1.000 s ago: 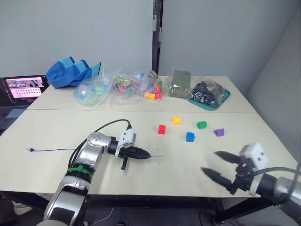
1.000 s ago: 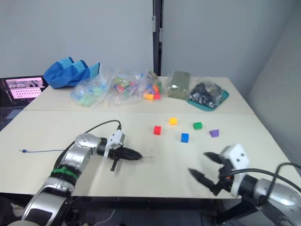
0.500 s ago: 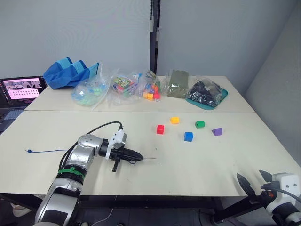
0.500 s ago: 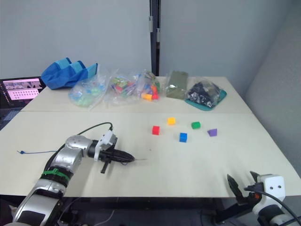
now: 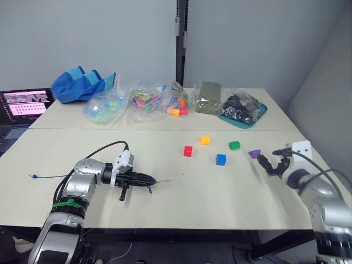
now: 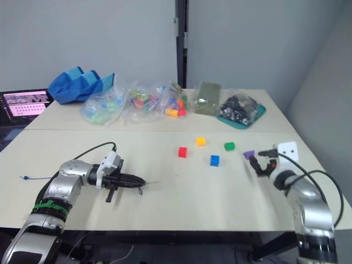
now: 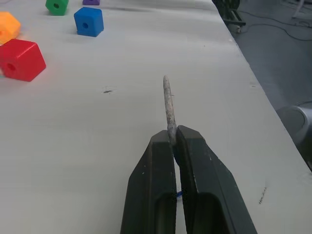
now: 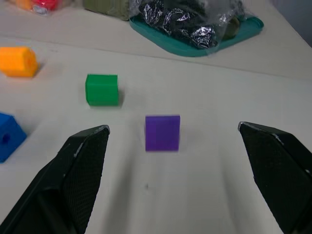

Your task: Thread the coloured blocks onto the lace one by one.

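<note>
Purple block (image 8: 162,132): sits on the table straight ahead of the right gripper (image 8: 175,134), between its two wide-open fingers but a little past the tips. Nothing touches it yet.
How it will handle: it looks small, light and hard, so it should not squash. Its top slopes, so I think fingers could slip there. The two flat sides look like the best places to pinch.
Other blocks: the green block (image 8: 102,89) is just beyond the left finger's tip. The blue block (image 8: 7,136) and the orange-yellow block (image 8: 18,61) lie further out on that side. The red block (image 7: 20,59) is well ahead of the left gripper (image 7: 172,134).
Holes: the red, blue and green blocks each show a round hole. I cannot see one in the purple block from here.
Lace (image 7: 168,106): the left fingers are closed tight on its stiff pale tip, which sticks out in front like a needle. The thin blue cord (image 5: 52,176) trails far behind and looks floppy.
Table (image 5: 231,192): pale, flat and smooth, so blocks may slide if pushed.
Room: clear bags of toys (image 5: 144,101), a blue cloth bag (image 5: 82,84) and a green tray (image 8: 195,48) sit far past both grippers. A screen (image 5: 22,102) glows off to the left.
</note>
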### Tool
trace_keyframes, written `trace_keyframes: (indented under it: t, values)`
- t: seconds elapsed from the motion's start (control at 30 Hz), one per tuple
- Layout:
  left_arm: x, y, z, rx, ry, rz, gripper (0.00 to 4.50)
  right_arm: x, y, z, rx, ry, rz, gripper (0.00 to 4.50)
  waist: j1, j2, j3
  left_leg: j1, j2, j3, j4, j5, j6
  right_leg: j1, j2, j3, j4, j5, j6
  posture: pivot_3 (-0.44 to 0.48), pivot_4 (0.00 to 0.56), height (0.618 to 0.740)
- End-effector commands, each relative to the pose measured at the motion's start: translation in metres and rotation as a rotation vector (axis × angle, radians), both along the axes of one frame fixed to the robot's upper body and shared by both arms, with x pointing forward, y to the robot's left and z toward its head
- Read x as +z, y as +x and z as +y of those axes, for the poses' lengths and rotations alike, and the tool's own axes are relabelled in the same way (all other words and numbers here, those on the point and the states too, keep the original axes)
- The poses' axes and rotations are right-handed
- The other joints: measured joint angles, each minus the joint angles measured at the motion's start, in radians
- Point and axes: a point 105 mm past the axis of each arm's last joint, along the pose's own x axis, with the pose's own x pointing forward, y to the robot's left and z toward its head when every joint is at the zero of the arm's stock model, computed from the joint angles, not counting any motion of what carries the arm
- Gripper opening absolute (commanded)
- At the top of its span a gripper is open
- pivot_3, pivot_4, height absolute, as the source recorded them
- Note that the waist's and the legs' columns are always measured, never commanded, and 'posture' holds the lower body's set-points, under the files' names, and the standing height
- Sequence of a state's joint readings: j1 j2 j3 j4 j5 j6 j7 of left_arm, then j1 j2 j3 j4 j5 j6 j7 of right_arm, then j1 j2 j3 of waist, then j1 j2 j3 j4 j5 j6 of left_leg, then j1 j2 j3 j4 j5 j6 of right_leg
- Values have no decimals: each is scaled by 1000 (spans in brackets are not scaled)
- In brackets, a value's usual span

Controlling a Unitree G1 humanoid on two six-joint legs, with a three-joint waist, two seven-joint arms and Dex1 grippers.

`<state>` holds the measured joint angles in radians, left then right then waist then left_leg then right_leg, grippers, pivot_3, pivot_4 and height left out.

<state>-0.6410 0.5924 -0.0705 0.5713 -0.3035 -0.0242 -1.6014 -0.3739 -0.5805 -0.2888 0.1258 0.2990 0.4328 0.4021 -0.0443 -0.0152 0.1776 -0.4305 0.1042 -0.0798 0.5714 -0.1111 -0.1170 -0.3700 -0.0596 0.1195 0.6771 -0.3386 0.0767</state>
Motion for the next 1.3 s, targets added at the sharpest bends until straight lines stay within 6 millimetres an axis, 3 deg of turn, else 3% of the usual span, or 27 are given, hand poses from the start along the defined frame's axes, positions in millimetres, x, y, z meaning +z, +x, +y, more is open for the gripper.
trace_keyframes:
  t: [0.03,0.4,0.73,0.9,1.0,1.1,1.3]
  values:
    - [14,-1,3,24,-30,-52,50,-11,20,-2,-9,-34,29,4500,3,0,0,-1,0,0,0,0,0,0,0,0,0,0,0,0,150,740]
    - [13,-10,-3,69,-51,-57,50,-16,64,-5,-50,-16,32,4500,-6,0,0,0,0,0,0,0,0,0,0,0,0,0,0,0,150,740]
    - [18,-11,-21,28,-81,-57,0,-14,58,-4,-26,47,-6,1258,-3,1,0,0,0,0,0,0,0,0,0,0,0,0,0,0,150,740]
    - [15,-12,-31,-8,-91,-38,0,-1,32,8,-12,81,-59,1187,-1,1,0,0,0,0,0,0,0,0,0,0,0,0,0,0,150,740]
    - [10,-14,-40,-45,-87,-28,0,5,9,28,0,123,-66,1187,-2,1,0,0,0,0,0,0,0,0,0,0,0,0,0,0,150,740]
    - [4,-15,-46,-80,-78,-11,0,4,-20,66,36,162,-54,1187,-4,1,0,0,0,0,0,0,0,0,0,0,1,0,0,0,150,740]
    - [1,-11,-52,-127,-59,8,0,-16,-57,137,90,263,16,1187,-1,1,0,-1,0,0,1,0,0,-1,0,0,1,0,0,0,150,740]
